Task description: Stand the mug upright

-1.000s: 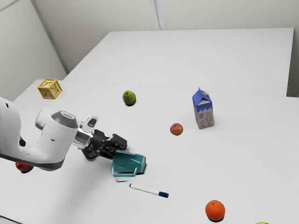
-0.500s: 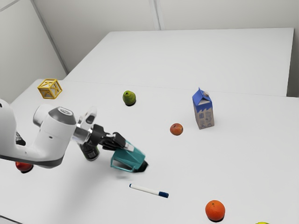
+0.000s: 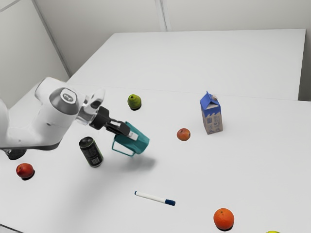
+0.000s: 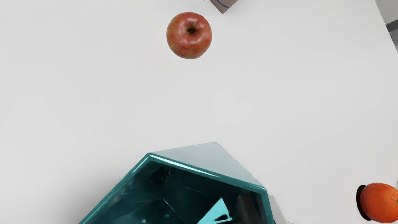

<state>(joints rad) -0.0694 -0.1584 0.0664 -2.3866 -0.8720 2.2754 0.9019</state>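
Teal was the mug you had in the gripper, whose fingers were pinching its wall, one inside the mouth and the other outside. It hung tilted above the table, its mouth toward the gripper, its handle slanting down on the side toward the can, and its shadow fell on the tabletop below. Near it you had a black can, toward the arm's side, leaning in how it showed in the exterior view. Out past the mug lay a small reddish apple, and toward the exterior view's bottom, a white marker with a dark blue cap. A green pear sat just short of the faint seam across the table, and the blue-topped carton stood upright beyond the apple. Farther from your gripper were a red fruit, toward the table edge at the exterior view's lower left, and an orange, well apart from the marker.
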